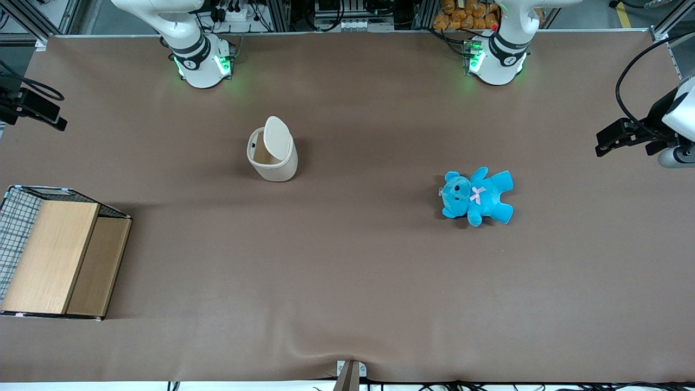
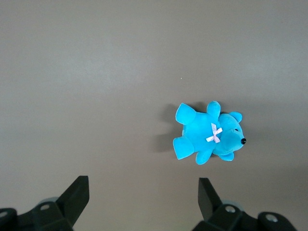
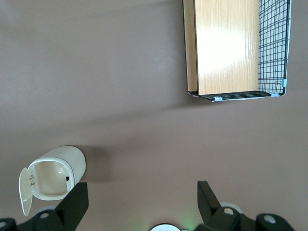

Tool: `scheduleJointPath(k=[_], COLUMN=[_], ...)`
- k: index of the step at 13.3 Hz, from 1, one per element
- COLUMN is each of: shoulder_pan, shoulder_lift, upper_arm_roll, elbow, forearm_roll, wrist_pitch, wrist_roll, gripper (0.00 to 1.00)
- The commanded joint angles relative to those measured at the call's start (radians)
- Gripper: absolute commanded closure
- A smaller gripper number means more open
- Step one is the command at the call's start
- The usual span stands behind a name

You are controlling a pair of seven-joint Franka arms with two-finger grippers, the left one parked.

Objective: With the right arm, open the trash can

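Observation:
The trash can [image 1: 273, 155] is a small cream-white bin standing on the brown table, nearer to the front camera than the right arm's base [image 1: 198, 62]. Its flat lid [image 1: 278, 137] is flipped up and the inside shows. In the right wrist view the trash can [image 3: 57, 173] has its lid [image 3: 24, 191] swung aside from the mouth. My right gripper [image 3: 142, 197] is open and empty, high above the table and apart from the can. In the front view the gripper [image 1: 32, 106] shows at the working arm's end of the table.
A wood-and-wire box [image 1: 54, 255] stands at the working arm's end, nearer to the front camera than the can; it also shows in the right wrist view [image 3: 236, 48]. A blue teddy [image 1: 478, 196] lies toward the parked arm's end and shows in the left wrist view [image 2: 209, 134].

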Motion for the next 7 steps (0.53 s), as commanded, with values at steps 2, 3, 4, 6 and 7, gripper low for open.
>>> scheduleJointPath(k=[2, 3, 4, 6, 7], shoulder_pan=[-0.022, -0.02, -0.017, -0.016, -0.016], shoulder_lift=[0.008, 0.008, 0.008, 0.008, 0.008], upper_arm_roll=[0.022, 0.022, 0.022, 0.022, 0.022], elbow=[0.024, 0.024, 0.024, 0.024, 0.024], forearm_roll=[-0.016, -0.016, -0.016, -0.016, -0.016], wrist_pitch=[-0.009, -0.009, -0.009, -0.009, -0.01], wrist_roll=[0.012, 0.012, 0.012, 0.012, 0.012], gripper=[0.0, 0.0, 0.0, 0.0, 0.0])
